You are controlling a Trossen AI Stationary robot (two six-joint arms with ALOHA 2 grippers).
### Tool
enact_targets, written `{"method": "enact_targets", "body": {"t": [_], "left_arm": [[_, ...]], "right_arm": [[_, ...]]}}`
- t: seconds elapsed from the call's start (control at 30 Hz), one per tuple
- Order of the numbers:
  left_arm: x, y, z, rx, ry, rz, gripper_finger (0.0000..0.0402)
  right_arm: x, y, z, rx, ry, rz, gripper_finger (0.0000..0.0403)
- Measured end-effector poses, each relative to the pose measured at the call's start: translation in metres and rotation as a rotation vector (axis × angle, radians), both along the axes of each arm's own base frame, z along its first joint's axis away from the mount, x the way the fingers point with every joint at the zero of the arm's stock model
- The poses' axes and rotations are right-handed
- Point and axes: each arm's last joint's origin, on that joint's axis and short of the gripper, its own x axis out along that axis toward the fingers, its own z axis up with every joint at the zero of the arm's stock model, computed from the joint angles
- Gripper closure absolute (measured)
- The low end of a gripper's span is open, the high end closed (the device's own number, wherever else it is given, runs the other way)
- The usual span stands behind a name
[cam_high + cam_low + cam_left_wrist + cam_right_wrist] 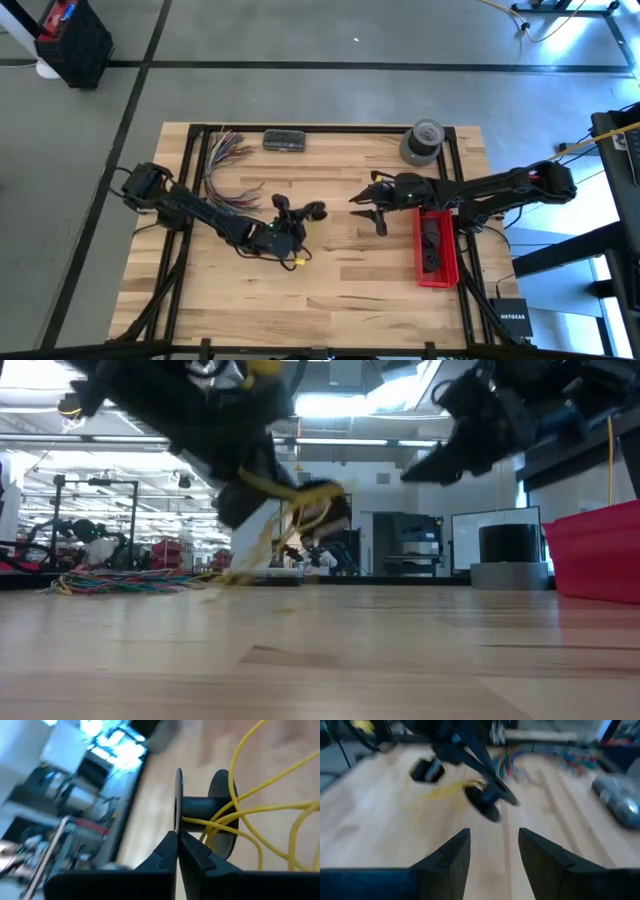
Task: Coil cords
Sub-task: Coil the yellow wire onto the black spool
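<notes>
Wooden table [340, 280], left hand [177, 837] closed on black spool [220, 815] strung with yellow cords [260, 810], right hand [492, 845] open.

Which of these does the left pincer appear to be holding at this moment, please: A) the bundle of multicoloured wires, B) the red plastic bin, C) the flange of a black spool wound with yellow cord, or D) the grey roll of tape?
C: in the left wrist view the left pincer is shut on the thin flange of the black spool, with yellow cord looping off it.
</notes>
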Motion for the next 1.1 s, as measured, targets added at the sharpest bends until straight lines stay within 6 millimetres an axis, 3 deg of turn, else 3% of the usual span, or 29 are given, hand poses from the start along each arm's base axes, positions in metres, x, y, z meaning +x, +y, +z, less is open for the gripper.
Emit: {"method": "enact_targets", "body": {"t": [0.23,0.47,0.6,0.87,1.1], "left_arm": [[-0.002,0.007,0.044,-0.018,-0.212,0.153,0.0401],[0.003,0.015,0.060,-0.077,-0.333,0.187,0.0401],[0.007,0.018,0.065,-0.116,-0.390,0.159,0.0401],[0.011,0.021,0.077,-0.096,-0.446,0.133,0.0401],[0.011,0.020,0.078,-0.093,-0.452,0.128,0.0401]], "right_arm": [[-0.003,0.023,0.013,-0.039,-0.087,0.006,0.0233],[-0.001,0.030,0.023,-0.091,-0.204,-0.208,0.0233],[0.005,0.030,0.024,-0.077,-0.269,-0.221,0.0233],[0.029,0.033,0.008,-0.051,-0.342,-0.220,0.0233],[0.075,0.039,0.005,-0.094,-0.299,-0.187,0.0233]]}}
